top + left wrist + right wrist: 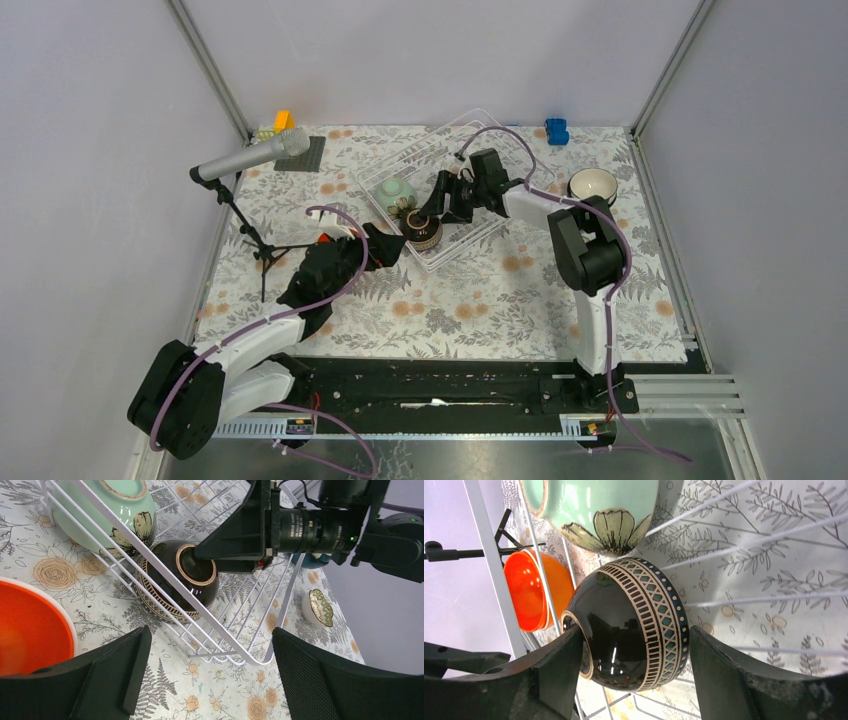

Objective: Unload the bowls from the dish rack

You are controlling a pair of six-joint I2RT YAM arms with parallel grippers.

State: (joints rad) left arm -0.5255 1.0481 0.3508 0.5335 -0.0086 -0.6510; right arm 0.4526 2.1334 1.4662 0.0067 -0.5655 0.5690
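Straddling dark brown bowl (624,620) w/ right gripper (636,645): one finger (549,670) against foot ring, other right at the patterned rim band, jaws standing wide. Can't tell if actually clamped or only touching. Lying tilted upside down inside dish rack (220,633), at the corner nearest the left arm. Tucked just beside pale green bowl (105,505), likewise upside down in rack. Hovering low over floral cloth (225,695) w/ left gripper (210,632), just outside that same rack corner, jaws spread wide, nothing btwn them. Sitting outside rack on cloth, right next to left gripper: orange bowl (30,630), upright. Standing on cloth past rack's right side, nr right arm's elbow: white bowl (592,183), upright, outside rack.
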